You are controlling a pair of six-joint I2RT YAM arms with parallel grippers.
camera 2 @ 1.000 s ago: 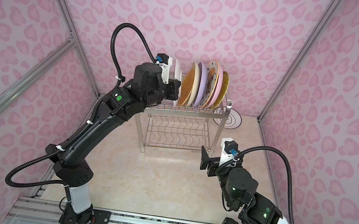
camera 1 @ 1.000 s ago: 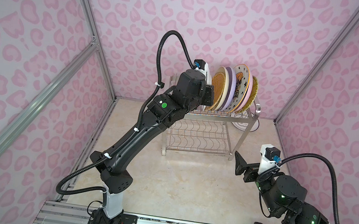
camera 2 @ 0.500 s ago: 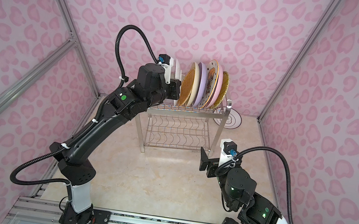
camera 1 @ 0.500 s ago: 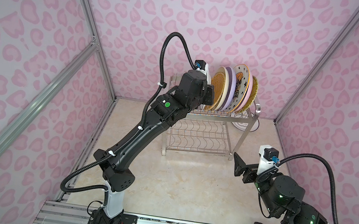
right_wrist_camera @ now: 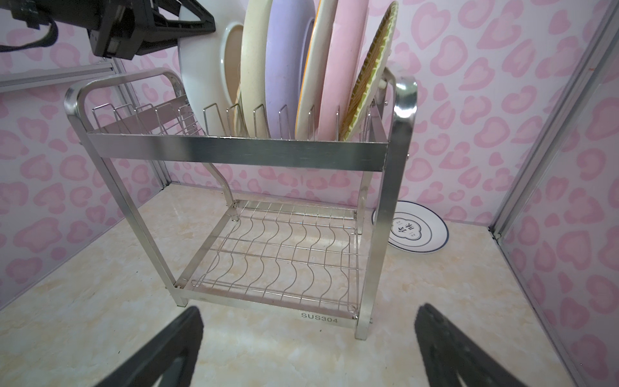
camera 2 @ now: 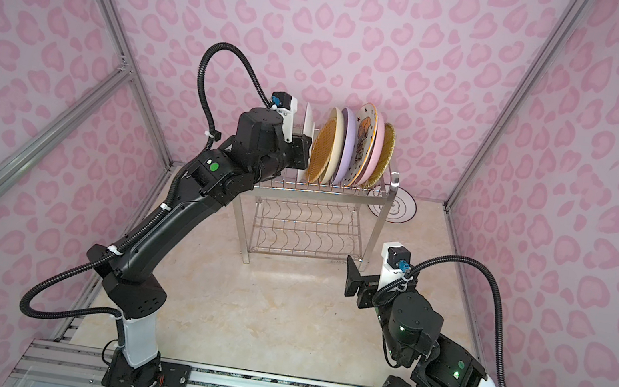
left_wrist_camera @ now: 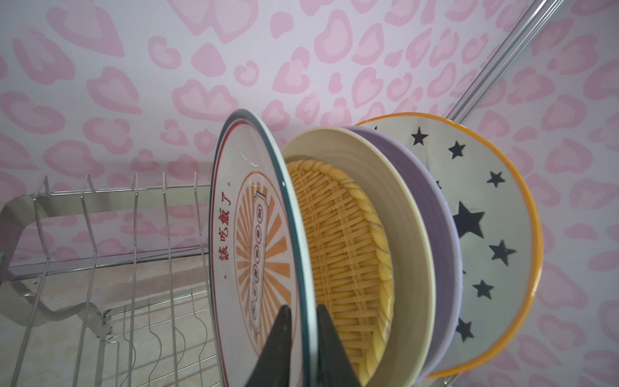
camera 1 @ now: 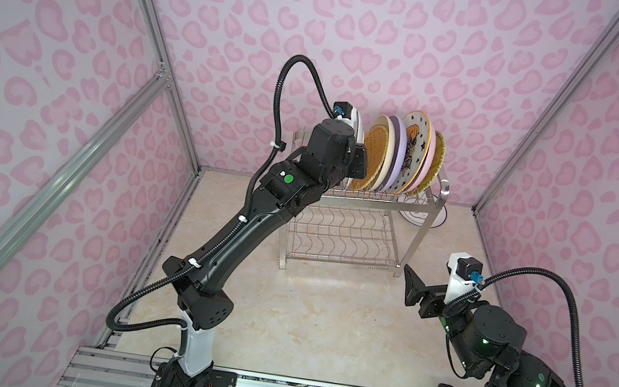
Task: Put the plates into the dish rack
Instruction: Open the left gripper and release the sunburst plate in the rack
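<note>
Standing on edge in the upper tier of the shiny two-tier stainless steel wire dish rack [camera 1: 418, 237], seven round plates filled the right part of its row of prongs. Counted from the rack's right end they were a woven wicker plate [right_wrist_camera: 371, 73], a plain pink plate [right_wrist_camera: 338, 67], a white star-patterned plate with an orange rim [left_wrist_camera: 495, 207], a lilac plate [left_wrist_camera: 432, 207], a cream plate [left_wrist_camera: 395, 214], a second woven wicker plate [left_wrist_camera: 338, 241], and a white printed plate with a dark rim [left_wrist_camera: 254, 234].

The left gripper [left_wrist_camera: 303, 310] was at the upper tier, with its two black fingers [left_wrist_camera: 281, 335] on either side of this last plate's rim. The jaws were almost closed. Whether they pressed the rim or stood just off it, I could not tell.

The prongs at the rack's left end and the wavy lower tier held nothing.

Another white dark-rimmed plate [right_wrist_camera: 418, 234] lay flat on the cream marbled tabletop [right_wrist_camera: 100, 301], just behind the rack's right end.

The right gripper [right_wrist_camera: 310, 310] hung in front of the rack, jaws spread wide and empty.
</note>
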